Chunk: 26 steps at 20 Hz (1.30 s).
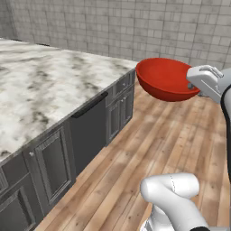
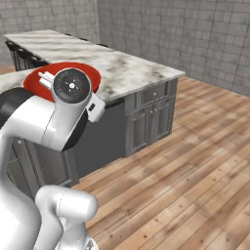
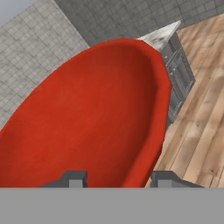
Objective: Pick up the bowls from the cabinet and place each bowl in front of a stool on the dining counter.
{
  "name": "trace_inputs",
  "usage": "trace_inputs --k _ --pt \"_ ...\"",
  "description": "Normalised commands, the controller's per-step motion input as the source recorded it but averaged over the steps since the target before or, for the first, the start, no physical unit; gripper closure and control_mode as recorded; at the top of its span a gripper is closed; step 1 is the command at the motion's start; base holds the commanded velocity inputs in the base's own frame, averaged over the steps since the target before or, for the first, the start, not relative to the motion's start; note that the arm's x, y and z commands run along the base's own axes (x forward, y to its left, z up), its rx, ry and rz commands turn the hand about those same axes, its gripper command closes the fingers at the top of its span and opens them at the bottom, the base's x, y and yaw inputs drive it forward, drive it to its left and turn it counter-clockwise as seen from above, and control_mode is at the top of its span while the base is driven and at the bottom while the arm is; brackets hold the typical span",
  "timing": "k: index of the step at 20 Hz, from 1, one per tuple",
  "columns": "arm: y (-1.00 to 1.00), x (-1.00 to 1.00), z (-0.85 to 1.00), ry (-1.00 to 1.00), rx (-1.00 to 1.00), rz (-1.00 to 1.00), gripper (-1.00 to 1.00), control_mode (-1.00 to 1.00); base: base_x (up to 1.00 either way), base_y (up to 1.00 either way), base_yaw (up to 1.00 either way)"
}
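**Red bowl held in the air beside the marble counter**

A kitchen with grey tiled walls (image 1: 135, 22) and a plank wood floor (image 1: 149, 149) is filling the base views. A long white marble counter (image 1: 49, 81) with grey-brown veining is running along the left of the left base view, and dark grey cabinets (image 1: 119, 110) with raised-panel doors and a flat black panel are sitting under it. In the right base view the same counter (image 2: 122, 66) is stretching away toward the far wall, with the cabinet fronts (image 2: 149, 122) below its near end.

The glossy red bowl (image 1: 164, 79) is hanging in the air just past the counter's corner, above the wood floor and not resting on anything. It is sitting roughly upright in the left base view, its open side facing up and slightly toward the gripper. The white arm is reaching in from the right, and the gripper (image 1: 193, 85) is meeting the bowl at its right-hand rim.

In the right base view the bowl (image 2: 93, 73) is showing as a red arc behind the arm's round dark joint, level with the counter top.

In the hand view the bowl (image 3: 92, 122) is taking up most of the picture, its inside facing the camera. The gripper (image 3: 117, 178) is clamping the rim: one dark fingertip (image 3: 76, 178) is lying inside the bowl and the other is outside the wall, so the jaws are closed on the bowl's edge.
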Motion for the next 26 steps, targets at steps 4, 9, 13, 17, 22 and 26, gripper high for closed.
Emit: trace_inputs --k 4,9,13,17,22,26 --pt "0.0 0.0 0.0 0.0 0.0 0.0 1.0 1.0 1.0 -1.0 -0.08" --pt "0.0 0.0 0.0 0.0 0.0 0.0 1.0 1.0 0.91 -1.0 -0.12" --pt "0.0 0.0 0.0 0.0 0.0 0.0 1.0 1.0 1.0 -1.0 -0.14" --pt "0.0 0.0 0.0 0.0 0.0 0.0 1.0 1.0 1.0 -1.0 -0.1" --pt "0.0 0.0 0.0 0.0 0.0 0.0 1.0 1.0 1.0 -1.0 -0.03" --pt "0.0 0.0 0.0 0.0 0.0 0.0 1.0 1.0 1.0 -1.0 0.0"
